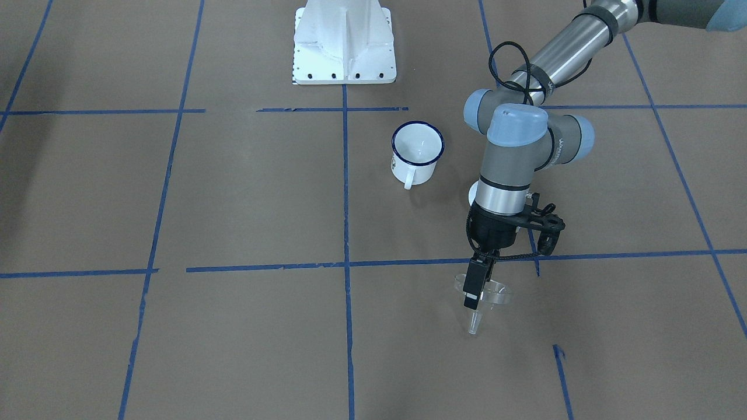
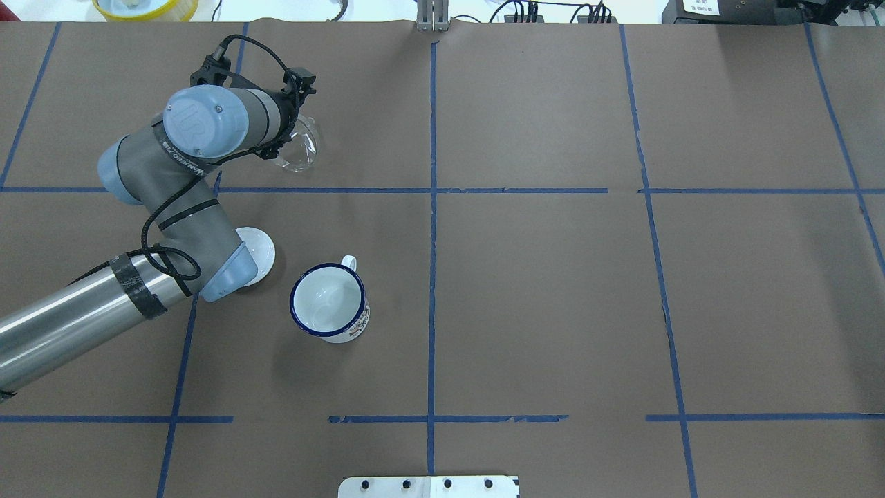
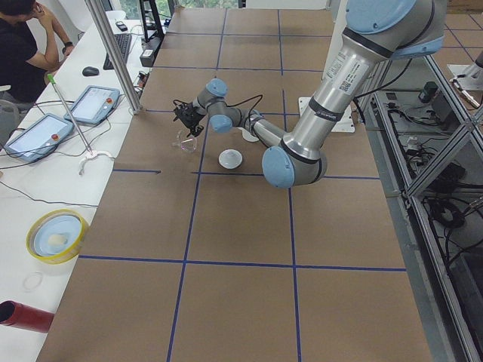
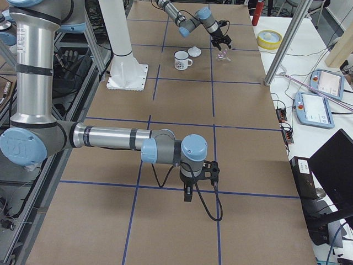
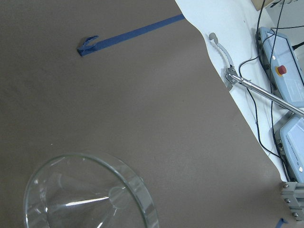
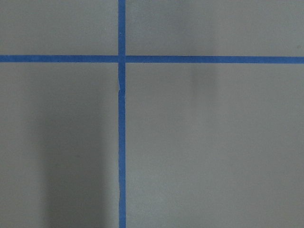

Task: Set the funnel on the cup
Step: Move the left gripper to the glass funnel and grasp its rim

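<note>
The clear funnel (image 1: pixel 497 291) lies below my left gripper (image 1: pixel 474 298), which is open, at the far left of the table. It also shows in the overhead view (image 2: pixel 301 146) and fills the bottom left of the left wrist view (image 5: pixel 90 194). The white cup (image 1: pixel 416 153) with a dark blue rim stands upright and empty nearer the robot's base, also in the overhead view (image 2: pixel 328 302), well apart from the funnel. My right gripper (image 4: pixel 188 194) shows only in the exterior right view, low over the table; I cannot tell whether it is open or shut.
A round white lid (image 2: pixel 259 250) lies beside the cup, partly under my left arm. The white robot base (image 1: pixel 344 44) stands behind the cup. The table's far edge and operator pendants (image 5: pixel 289 71) lie just beyond the funnel. A yellow bowl (image 2: pixel 135 7) sits off the paper.
</note>
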`<state>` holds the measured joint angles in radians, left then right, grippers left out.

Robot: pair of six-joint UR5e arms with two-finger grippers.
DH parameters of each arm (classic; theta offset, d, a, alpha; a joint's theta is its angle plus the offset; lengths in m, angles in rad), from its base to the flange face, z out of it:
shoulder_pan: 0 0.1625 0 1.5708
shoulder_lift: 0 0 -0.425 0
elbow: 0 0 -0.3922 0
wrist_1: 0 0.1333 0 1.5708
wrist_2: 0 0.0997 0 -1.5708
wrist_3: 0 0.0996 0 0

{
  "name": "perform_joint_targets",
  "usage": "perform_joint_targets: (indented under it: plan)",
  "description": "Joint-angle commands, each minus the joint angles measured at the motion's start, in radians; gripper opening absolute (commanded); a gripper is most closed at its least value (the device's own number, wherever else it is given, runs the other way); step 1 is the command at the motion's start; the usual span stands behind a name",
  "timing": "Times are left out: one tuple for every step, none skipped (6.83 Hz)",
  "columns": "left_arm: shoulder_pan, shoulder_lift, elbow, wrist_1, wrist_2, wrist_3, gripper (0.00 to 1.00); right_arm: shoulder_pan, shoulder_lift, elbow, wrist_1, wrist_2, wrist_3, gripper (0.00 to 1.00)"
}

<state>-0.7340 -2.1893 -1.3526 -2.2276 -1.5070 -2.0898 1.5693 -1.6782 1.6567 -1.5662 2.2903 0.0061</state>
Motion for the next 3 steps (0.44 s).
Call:
perform_joint_targets:
  plan:
    - [0.011, 0.0, 0.05, -0.053, 0.002, -0.001, 0.92, 0.0, 0.0, 0.0, 0.0, 0.0, 0.0, 1.0]
    - [0.015, 0.002, 0.053, -0.058, 0.002, 0.001, 0.62, 0.0, 0.0, 0.0, 0.0, 0.0, 0.0, 1.0]
    - [0.013, 0.002, 0.05, -0.058, 0.002, 0.005, 0.24, 0.0, 0.0, 0.0, 0.0, 0.0, 0.0, 1.0]
